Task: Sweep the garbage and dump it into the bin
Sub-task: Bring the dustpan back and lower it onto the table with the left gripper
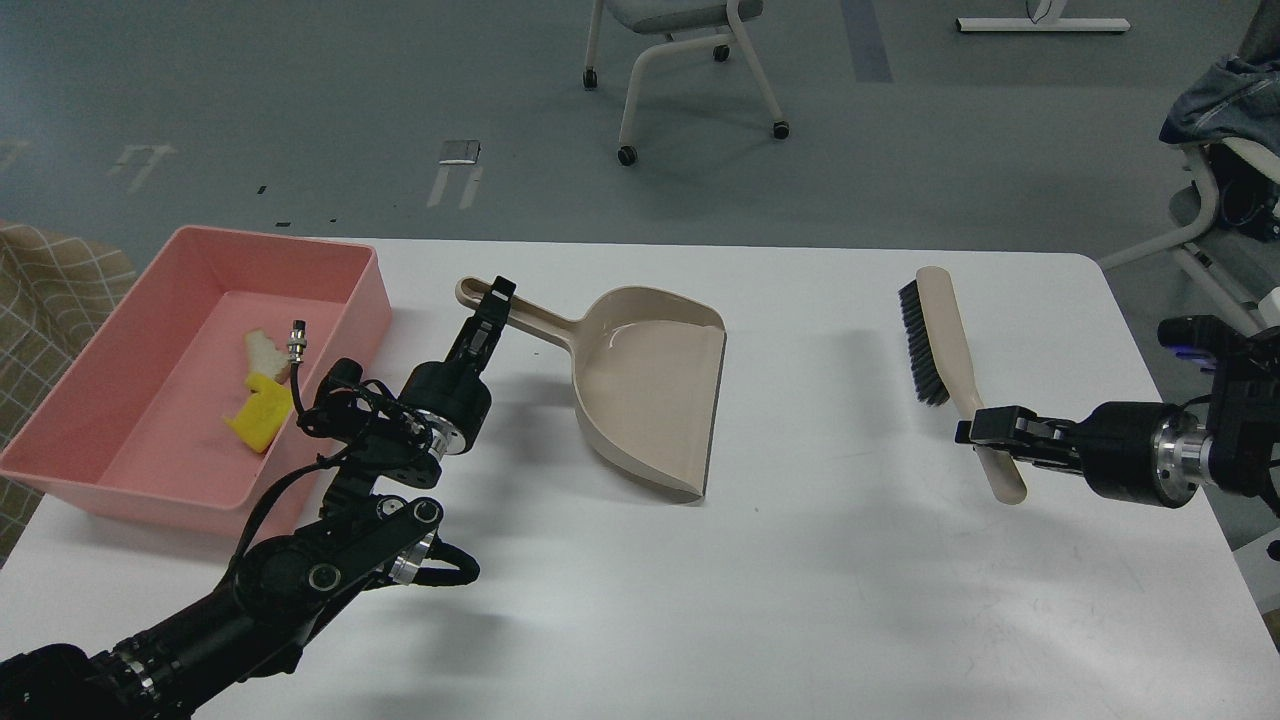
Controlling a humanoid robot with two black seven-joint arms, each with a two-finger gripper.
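The pink bin (pixel 130 470) stands at the table's left edge. In it lie the garbage: a yellow sponge piece (pixel 258 417) and a pale strip (pixel 263 352) just behind it. My left gripper (pixel 492 310) is shut on the handle of the beige dustpan (pixel 650 385), which rests on the table right of the bin and looks empty. My right gripper (pixel 985 432) is shut on the handle of the beige brush (pixel 940 335), black bristles facing left, at the table's right side.
The white table (pixel 760 600) reaches to the front. Its right edge is close to my right arm. An office chair (pixel 690 60) and other furniture stand on the grey floor beyond the far edge.
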